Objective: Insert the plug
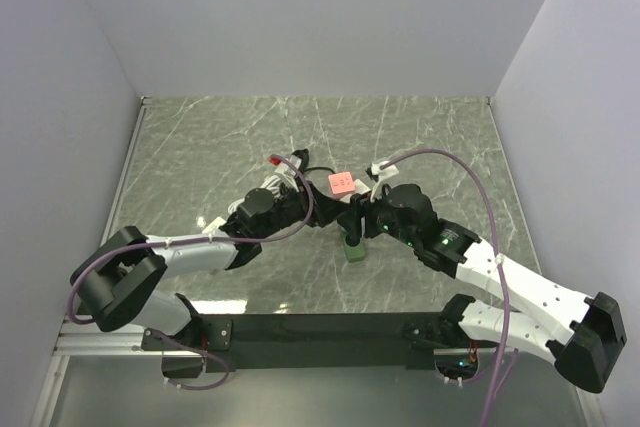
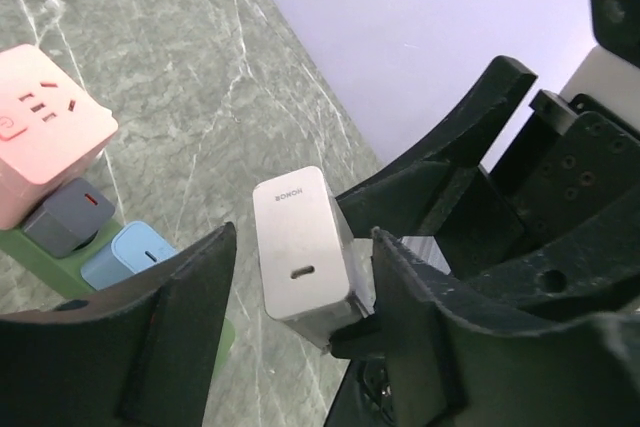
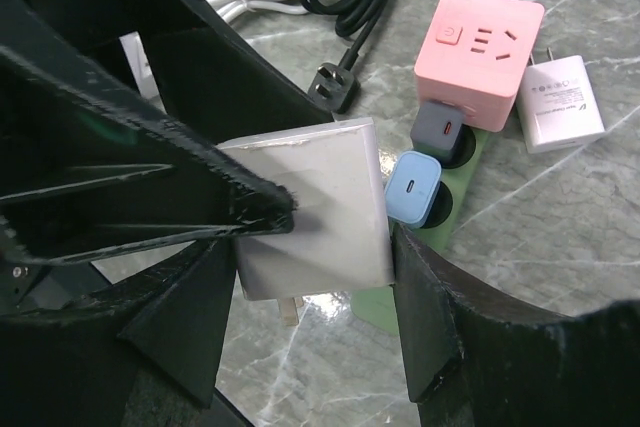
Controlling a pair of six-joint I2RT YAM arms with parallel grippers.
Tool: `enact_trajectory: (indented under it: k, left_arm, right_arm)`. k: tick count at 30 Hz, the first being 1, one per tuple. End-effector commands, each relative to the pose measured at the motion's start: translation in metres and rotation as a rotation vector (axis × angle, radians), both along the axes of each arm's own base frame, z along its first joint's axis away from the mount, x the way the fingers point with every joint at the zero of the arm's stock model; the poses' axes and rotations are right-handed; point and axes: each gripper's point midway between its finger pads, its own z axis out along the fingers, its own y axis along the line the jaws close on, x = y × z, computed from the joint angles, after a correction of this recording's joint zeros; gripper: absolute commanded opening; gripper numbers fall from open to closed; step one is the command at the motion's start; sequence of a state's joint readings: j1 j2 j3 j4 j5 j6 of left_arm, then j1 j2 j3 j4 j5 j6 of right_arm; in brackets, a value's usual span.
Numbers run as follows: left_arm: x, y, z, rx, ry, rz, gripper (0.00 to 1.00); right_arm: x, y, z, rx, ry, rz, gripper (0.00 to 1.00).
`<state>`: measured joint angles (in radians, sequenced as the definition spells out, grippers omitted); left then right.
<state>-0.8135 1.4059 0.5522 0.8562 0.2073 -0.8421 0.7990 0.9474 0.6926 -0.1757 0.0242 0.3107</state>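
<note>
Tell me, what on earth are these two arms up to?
Both arms meet in the middle over a green power strip. A white charger sits between the fingers of the right gripper, which seems to clamp it, with the left gripper around it too. It is not yet plugged in; its prongs are bare.

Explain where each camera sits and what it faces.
Top: above, behind the arms, looking down at the table; both arms show.
Left wrist: on the left arm, facing the white charger between its tool's fingers.
Right wrist: on the right arm, same charger, its tool showing.
Both wrist views share charger and pink cube.
</note>
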Motion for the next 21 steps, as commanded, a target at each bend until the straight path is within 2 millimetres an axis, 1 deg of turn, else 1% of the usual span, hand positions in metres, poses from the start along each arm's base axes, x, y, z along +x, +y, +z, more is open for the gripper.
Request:
enact_trajectory:
  k: [1,2,3,4,6,7,8,10,11,12,13,14,15,16,17,18,20,21]
  left_arm:
    - [-0.009,-0.014,0.023,-0.057,-0.041,-0.067,0.59]
    - [-0.01,-0.015,0.023,-0.057,-0.042,-0.075,0.51]
    - [-0.011,-0.016,0.022,-0.055,-0.04,-0.081,0.47]
    - [-0.014,-0.016,0.02,-0.052,-0.039,-0.093,0.35]
    - [-0.016,-0.015,0.017,-0.041,-0.041,-0.099,0.19]
    - [-0.017,-0.015,0.016,-0.033,-0.042,-0.103,0.0]
    - [-0.017,-0.015,0.015,-0.019,-0.067,-0.109,0.0]
    - [-0.017,-0.012,0.012,0.021,-0.092,-0.11,0.0]
    - [-0.015,-0.009,0.009,0.057,-0.145,-0.114,0.0]
    - [-0.012,-0.005,0.008,0.076,-0.164,-0.111,0.0]
    - [-0.011,0.001,0.005,0.096,-0.172,-0.117,0.0]
    - [-0.003,0.011,0.004,0.111,-0.198,-0.121,0.0]
    - [-0.003,0.019,0.001,0.114,-0.203,-0.125,0.0]
    - [-0.001,0.026,0.003,0.109,-0.216,-0.125,0.0]
    - [0.006,0.036,0.003,0.115,-0.234,-0.11,0.0]
    - [-0.003,0.039,0.007,0.112,-0.259,-0.145,0.0]
    - [-0.01,0.042,0.009,0.136,-0.31,-0.175,0.0]
    - [-0.022,0.043,0.014,0.126,-0.345,-0.223,0.0]
  right_arm:
    - [0.007,0.008,0.032,0.104,-0.087,-0.009,0.0]
    - [0.007,0.007,0.031,0.099,-0.089,-0.012,0.0]
    - [0.008,0.007,0.031,0.098,-0.09,-0.015,0.0]
    - [0.009,0.007,0.032,0.096,-0.095,-0.018,0.0]
    - [0.011,0.007,0.03,0.09,-0.093,-0.022,0.0]
    - [0.011,0.008,0.029,0.085,-0.093,-0.022,0.01]
    - [0.013,0.009,0.031,0.081,-0.098,-0.02,0.12]
    - [0.014,0.01,0.032,0.061,-0.106,-0.005,0.27]
    - [0.013,0.013,0.039,0.064,-0.117,0.022,0.42]
    - [0.01,0.013,0.039,0.05,-0.116,0.038,0.47]
    - [0.01,0.012,0.044,0.031,-0.14,0.059,0.56]
    - [0.005,0.016,0.051,0.04,-0.151,0.108,0.64]
    - [0.0,0.015,0.055,0.036,-0.16,0.132,0.76]
    - [-0.003,0.014,0.059,0.027,-0.181,0.164,0.91]
    - [-0.005,0.014,0.064,0.032,-0.192,0.184,0.91]
    - [-0.013,0.014,0.07,0.044,-0.201,0.23,0.92]
    - [-0.02,0.015,0.075,0.054,-0.223,0.278,0.93]
    - [-0.029,0.017,0.081,0.083,-0.234,0.334,0.93]
